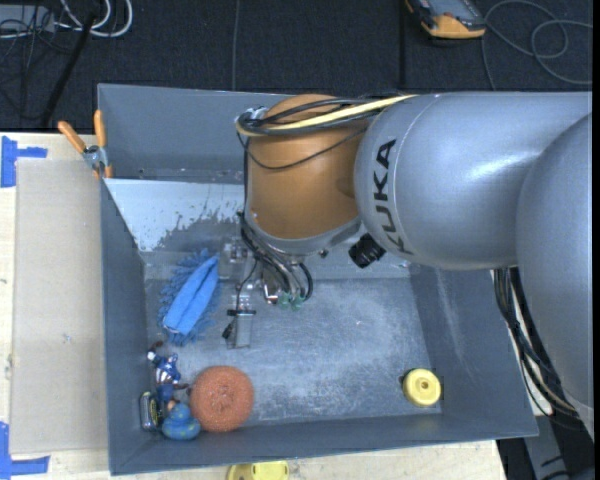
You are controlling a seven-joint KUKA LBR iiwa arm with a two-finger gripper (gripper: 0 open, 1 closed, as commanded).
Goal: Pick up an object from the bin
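Camera view looks down into the grey metal bin (360,340), where the silver arm (460,178) comes in from the right and turns downward through its orange wrist cover (295,183). The gripper (240,326) hangs low over the left half of the bin floor, its tip close to the bare metal. Its state cannot be told from this angle: the tip reads as one narrow dark-and-silver piece, and nothing can be made out held in it.

The nearest thing is a blue brush-like piece with fringed edges (192,296). It lies just to the left of the gripper, slanting from upper right to lower left, close beside the tip, though contact cannot be judged.

Toward the front left corner, below the gripper and apart from it, sits a round orange-red scrubber (222,398). Left of it lie a small blue figurine (165,371) and a blue duck-like toy (180,426), which is touching the scrubber's edge. A yellow ring (421,387) rests alone near the front right, well apart from the gripper.
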